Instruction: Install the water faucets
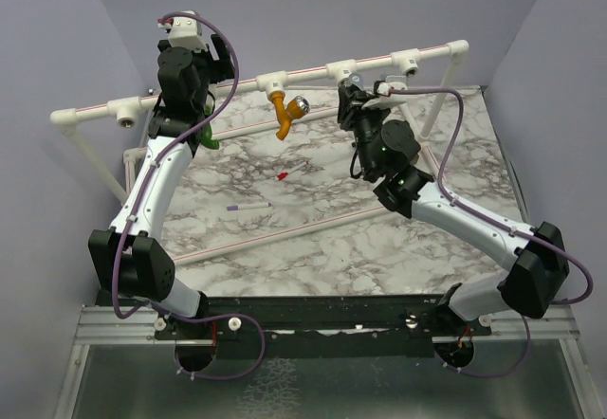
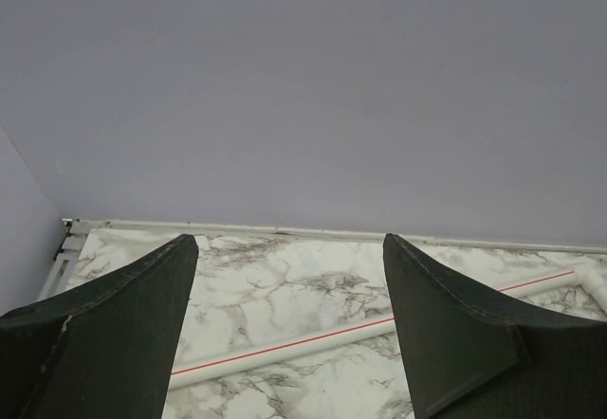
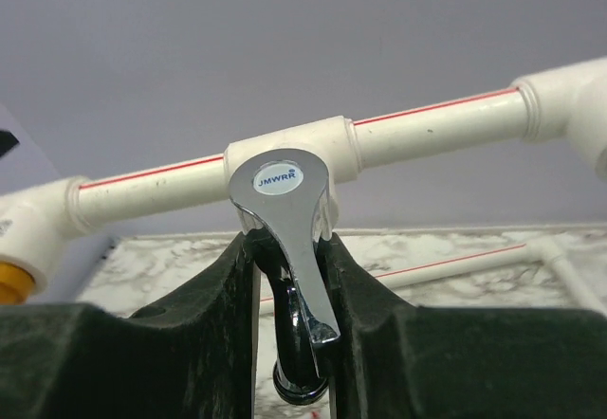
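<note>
In the middle of the right wrist view, the right gripper (image 3: 289,258) pinched the chrome faucet (image 3: 285,201) between its jaws, the tap's head up against a white tee joint (image 3: 285,144) on the pipe rail (image 3: 436,116). In the overhead view, the orange faucet (image 1: 281,114) hung just below the rail at upper centre, and the green faucet (image 1: 210,140) peeked out beside the left arm at upper left. The left gripper (image 2: 289,248) stood spread wide above the marble table (image 2: 285,286).
</note>
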